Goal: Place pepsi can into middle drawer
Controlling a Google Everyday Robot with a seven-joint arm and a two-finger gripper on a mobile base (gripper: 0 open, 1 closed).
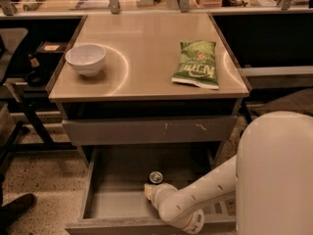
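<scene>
The pepsi can [155, 177] stands upright inside the pulled-out middle drawer [91, 190]. Only its silver top and a little of its dark side show. My gripper [149, 190] is down in the same drawer, right beside the can on its near side, at the end of my white arm that reaches in from the right. The arm's wrist hides most of the gripper and the lower part of the can, so I cannot tell whether they touch.
A closed grey drawer front with white scuff marks [151, 129] sits above the open drawer. On the tabletop stand a white bowl [86, 58] at the left and a green chip bag [196, 64] at the right. My white body [276, 175] fills the lower right. A shoe [14, 210] is at the lower left.
</scene>
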